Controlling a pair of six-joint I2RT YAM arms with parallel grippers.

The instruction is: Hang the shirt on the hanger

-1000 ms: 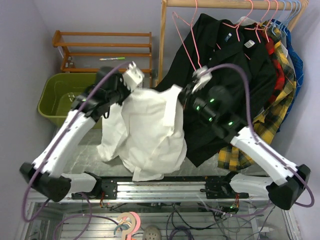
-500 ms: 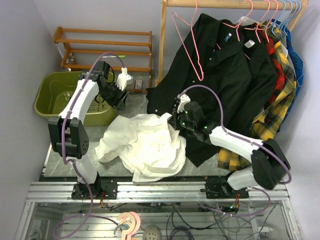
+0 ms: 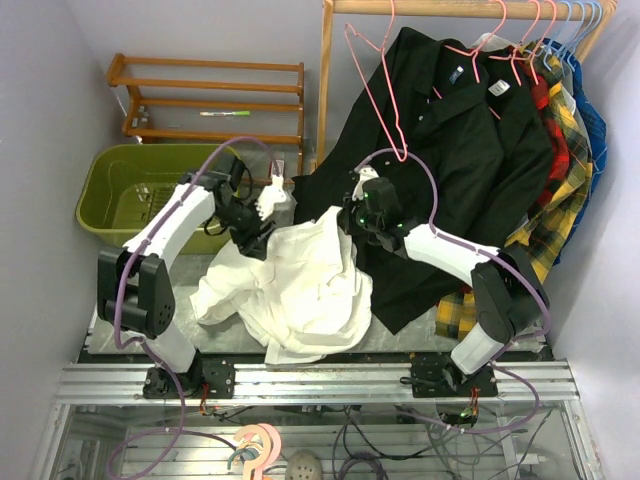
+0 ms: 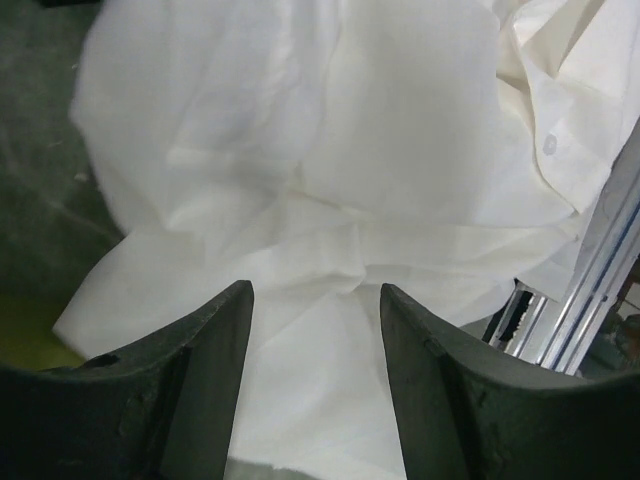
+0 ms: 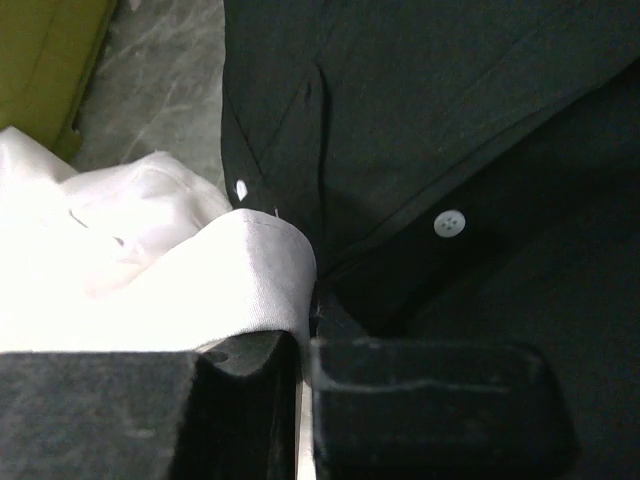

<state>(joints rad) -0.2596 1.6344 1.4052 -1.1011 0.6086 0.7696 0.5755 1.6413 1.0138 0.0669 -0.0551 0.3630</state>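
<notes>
The right end effector (image 3: 352, 215), pinching the white shirt (image 3: 300, 285) by its edge, lies nearest the pink hanger (image 3: 384, 100) hanging beyond. The left end effector (image 4: 315, 300) is open and empty.

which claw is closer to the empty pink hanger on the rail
Right. The right claw, pinching the white shirt, sits just below the hanger at its low corner; the left claw is open farther left, over the shirt's other side.
</notes>
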